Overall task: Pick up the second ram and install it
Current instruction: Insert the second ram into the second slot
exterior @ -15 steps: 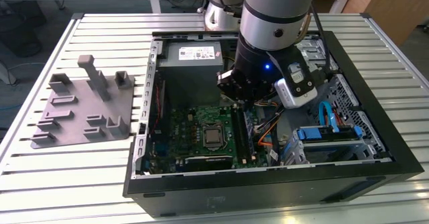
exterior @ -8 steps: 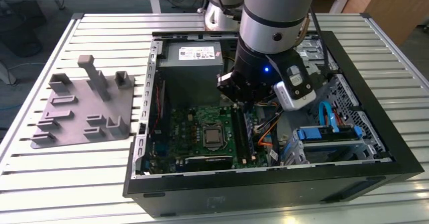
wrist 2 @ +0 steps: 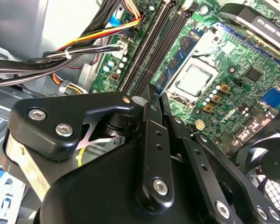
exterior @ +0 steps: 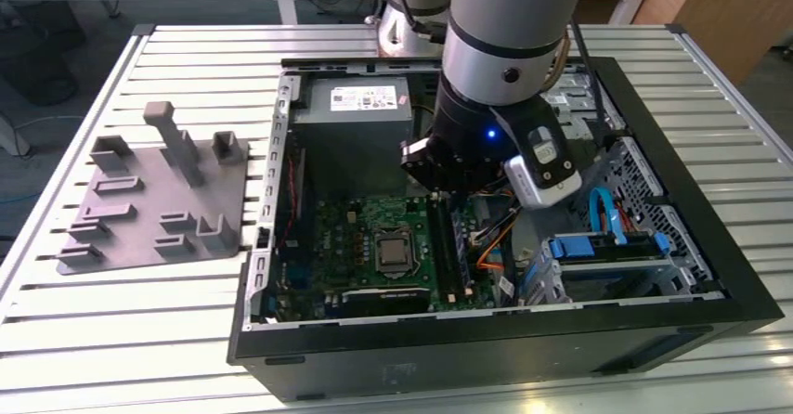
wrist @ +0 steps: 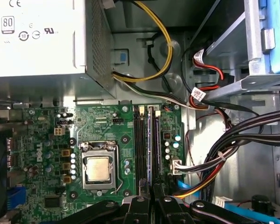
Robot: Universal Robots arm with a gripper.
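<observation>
The second ram (wrist: pixel 149 144) stands on edge along the memory slots (wrist: pixel 157 140). Its middle lies between the fingers of the gripper (wrist: pixel 152 190), which are drawn together on it. In the exterior view, the processor socket (exterior: pixel 394 250) sits at nine o'clock of the slots and cables (exterior: pixel 493 247) crowd at three. The grey tray (exterior: pixel 149 200) lies farther out at nine.

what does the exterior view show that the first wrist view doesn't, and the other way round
Exterior view: the grey tray, the slatted table and the arm above the open computer case. First wrist view: yellow cables, a red cable, and the gripper by the memory slots. Both: the processor, the power supply and the green motherboard.
</observation>
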